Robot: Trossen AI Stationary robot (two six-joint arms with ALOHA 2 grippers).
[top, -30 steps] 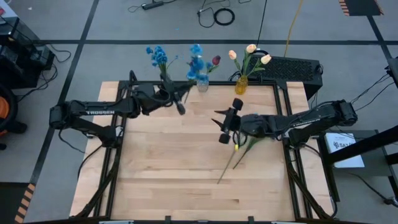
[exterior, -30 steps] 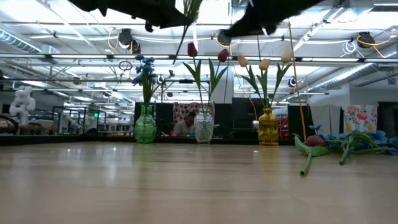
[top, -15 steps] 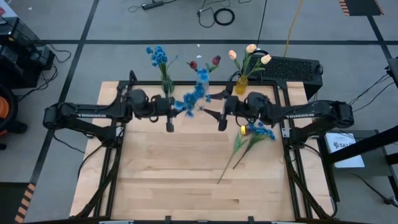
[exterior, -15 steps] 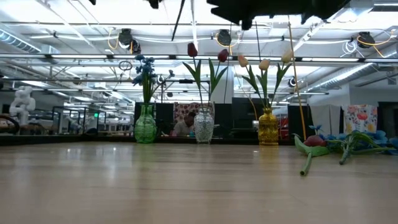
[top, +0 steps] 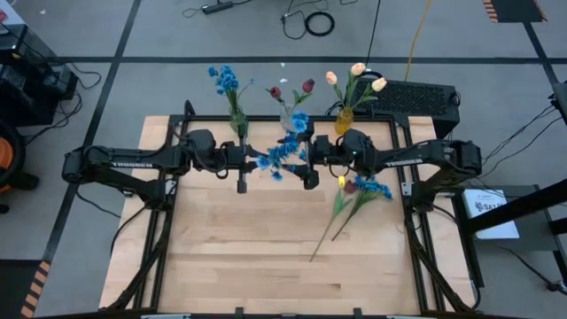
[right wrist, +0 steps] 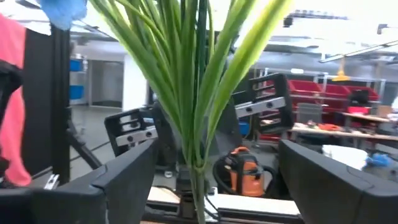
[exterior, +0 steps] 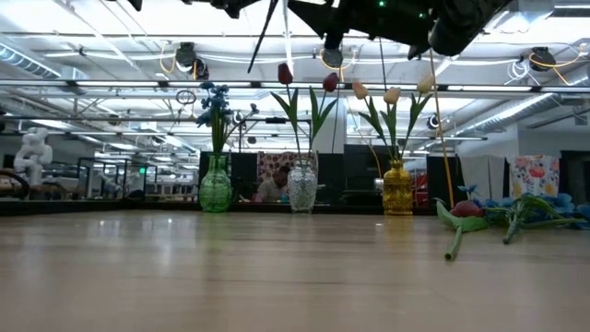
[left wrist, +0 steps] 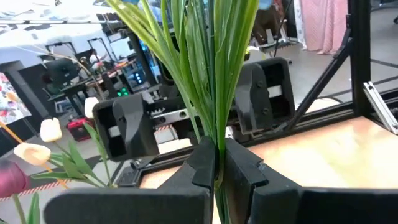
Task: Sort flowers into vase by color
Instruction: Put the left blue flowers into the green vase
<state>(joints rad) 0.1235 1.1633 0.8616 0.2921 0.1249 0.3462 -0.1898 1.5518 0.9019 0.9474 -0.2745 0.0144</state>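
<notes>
The left gripper (left wrist: pixel 214 163) is clamped on the green stem of a blue flower (top: pixel 282 152), its two fingers (left wrist: pixel 241 169) pressed together around the stalk. It holds the bunch in the air over the far middle of the table (top: pixel 266 239), blossoms toward the other arm. Facing it, the right gripper (top: pixel 307 162) has its fingers (right wrist: pixel 127 180) spread wide on either side of the same stalk, not closed on it.

At the far edge stand three vases: a green vase (exterior: pixel 215 195) with blue blossoms, a clear vase (exterior: pixel 301 188) with dark red tulips (top: pixel 291 89), and a yellow vase (exterior: pixel 397 189) with cream tulips (top: pixel 355 77). More flowers (top: pixel 355 196), blue and dark red, lie on the table near its right edge.
</notes>
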